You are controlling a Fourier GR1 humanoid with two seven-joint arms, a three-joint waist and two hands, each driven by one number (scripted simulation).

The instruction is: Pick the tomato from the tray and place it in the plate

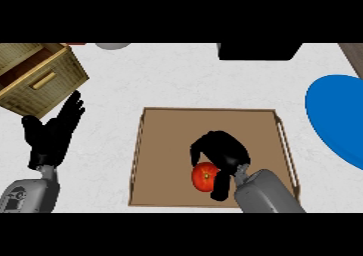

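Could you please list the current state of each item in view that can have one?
Round red tomato: inside the tray, under the right robot hand.
Brown wooden tray: flat on the counter.
Blue round plate: nothing visible on it.
Wicker drawer box: drawer open.
Right robot hand: curled round the tomato.
Left robot hand: open, resting.

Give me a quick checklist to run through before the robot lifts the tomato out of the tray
1. Right hand curled over the tomato: ok.
2. Fingers closed fully round the tomato: cannot tell, the hand hides its far side.
3. Tomato inside the tray, near the front edge: ok.
4. Blue plate in view at the right, with nothing showing on its visible part: ok.
5. Left hand open and resting left of the tray, out of the path: ok.
6. Wooden drawer box away from the path to the plate: ok.
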